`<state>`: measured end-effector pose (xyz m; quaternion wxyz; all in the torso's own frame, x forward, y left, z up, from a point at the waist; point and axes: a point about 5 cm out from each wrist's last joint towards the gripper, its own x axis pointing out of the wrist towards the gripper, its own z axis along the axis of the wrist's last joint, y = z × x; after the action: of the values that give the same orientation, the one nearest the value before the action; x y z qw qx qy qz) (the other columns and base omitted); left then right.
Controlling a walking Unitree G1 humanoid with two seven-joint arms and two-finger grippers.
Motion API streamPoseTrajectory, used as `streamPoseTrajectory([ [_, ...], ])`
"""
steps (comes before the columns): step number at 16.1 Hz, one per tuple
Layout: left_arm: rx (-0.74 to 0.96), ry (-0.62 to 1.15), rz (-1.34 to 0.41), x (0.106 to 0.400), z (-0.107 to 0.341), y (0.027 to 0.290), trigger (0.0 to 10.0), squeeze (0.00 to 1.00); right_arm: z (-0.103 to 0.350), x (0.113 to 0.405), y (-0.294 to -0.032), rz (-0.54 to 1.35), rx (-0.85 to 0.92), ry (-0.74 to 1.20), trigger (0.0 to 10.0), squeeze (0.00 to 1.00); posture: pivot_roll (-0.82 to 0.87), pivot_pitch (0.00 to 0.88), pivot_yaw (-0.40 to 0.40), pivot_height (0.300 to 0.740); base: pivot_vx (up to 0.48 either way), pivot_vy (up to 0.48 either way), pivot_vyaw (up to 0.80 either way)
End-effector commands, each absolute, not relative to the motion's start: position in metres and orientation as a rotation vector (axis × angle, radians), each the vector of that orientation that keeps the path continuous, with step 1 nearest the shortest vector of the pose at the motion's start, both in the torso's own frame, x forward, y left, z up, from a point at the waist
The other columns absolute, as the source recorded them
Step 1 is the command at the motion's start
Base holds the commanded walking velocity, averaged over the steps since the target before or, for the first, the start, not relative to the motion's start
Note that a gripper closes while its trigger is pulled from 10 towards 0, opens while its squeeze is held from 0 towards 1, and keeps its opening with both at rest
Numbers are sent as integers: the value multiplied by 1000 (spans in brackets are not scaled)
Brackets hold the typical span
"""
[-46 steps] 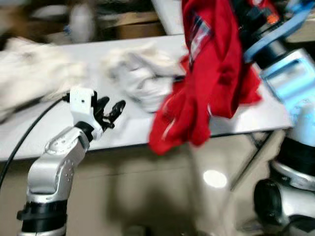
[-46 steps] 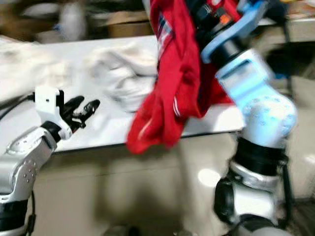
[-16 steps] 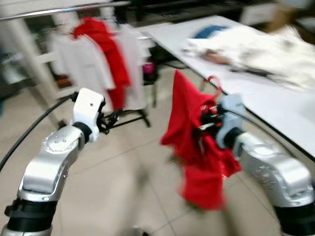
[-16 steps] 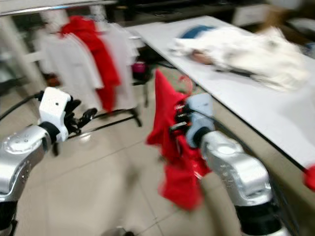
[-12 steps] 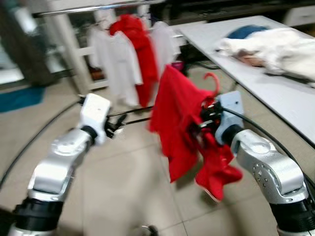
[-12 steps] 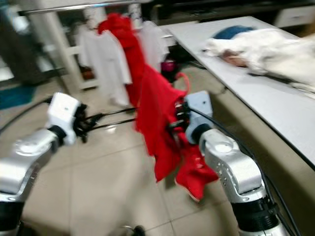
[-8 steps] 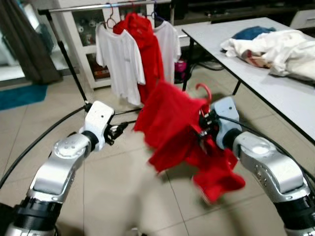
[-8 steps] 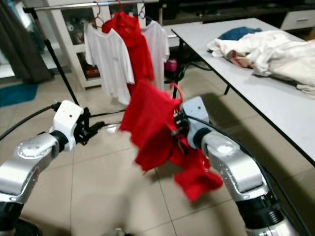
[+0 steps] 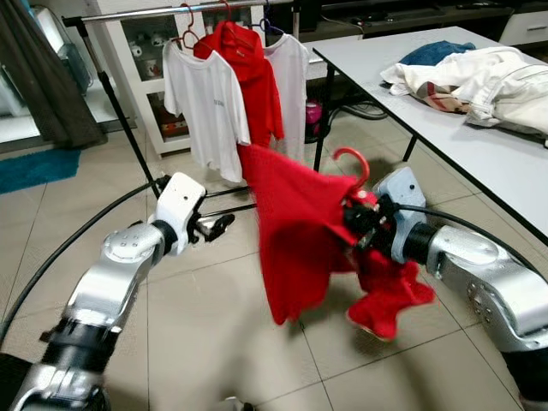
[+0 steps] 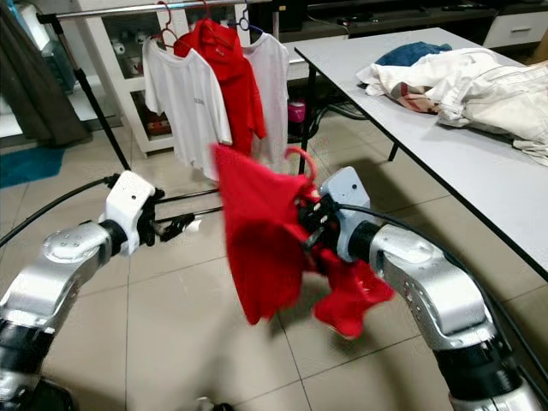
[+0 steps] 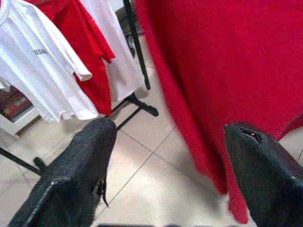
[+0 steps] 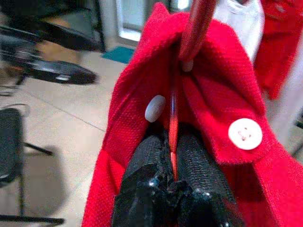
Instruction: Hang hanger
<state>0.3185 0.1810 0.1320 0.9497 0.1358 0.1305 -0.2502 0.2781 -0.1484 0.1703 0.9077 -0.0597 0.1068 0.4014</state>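
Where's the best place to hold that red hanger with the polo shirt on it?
At its neck just below the hook, from the side, as the right gripper holds the red hanger. The red polo shirt covers the shoulders, and gripping low leaves the hook free for the rail.

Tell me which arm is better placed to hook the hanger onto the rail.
Right. Its gripper already pinches the red hanger through the red shirt. The left gripper is open, holding nothing, facing the rail.
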Motion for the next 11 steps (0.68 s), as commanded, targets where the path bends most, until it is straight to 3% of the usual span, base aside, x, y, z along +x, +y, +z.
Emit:
streamPoseTrajectory([
  [1, 219, 238, -519, 325, 136, 178, 10000, 0, 186, 273, -145, 898, -81, 163, 10000, 0, -157, 24, 66, 740, 0, 0, 0],
  [2, 174, 232, -553, 330, 132, 169, 10000, 0, 192, 268, -143, 956, -41, 144, 10000, 0, -163, 24, 70, 740, 0, 0, 0],
  [6, 307, 259, -488, 345, 118, 166, 10000, 0, 199, 260, -143, 1031, 2, 126, 10000, 0, -171, 28, 79, 740, 0, 0, 0],
  [7, 334, 254, -460, 348, 116, 168, 6471, 0, 199, 258, -145, 1033, 7, 128, 10000, 0, -171, 29, 82, 740, 0, 0, 0],
  [8, 317, 235, -442, 348, 117, 168, 0, 0, 199, 258, -146, 1030, 16, 125, 10000, 0, -171, 30, 83, 740, 0, 0, 0],
  [11, 272, 180, -442, 351, 119, 165, 0, 0, 201, 256, -147, 1031, 35, 121, 10000, 0, -170, 30, 82, 740, 0, 0, 0],
])
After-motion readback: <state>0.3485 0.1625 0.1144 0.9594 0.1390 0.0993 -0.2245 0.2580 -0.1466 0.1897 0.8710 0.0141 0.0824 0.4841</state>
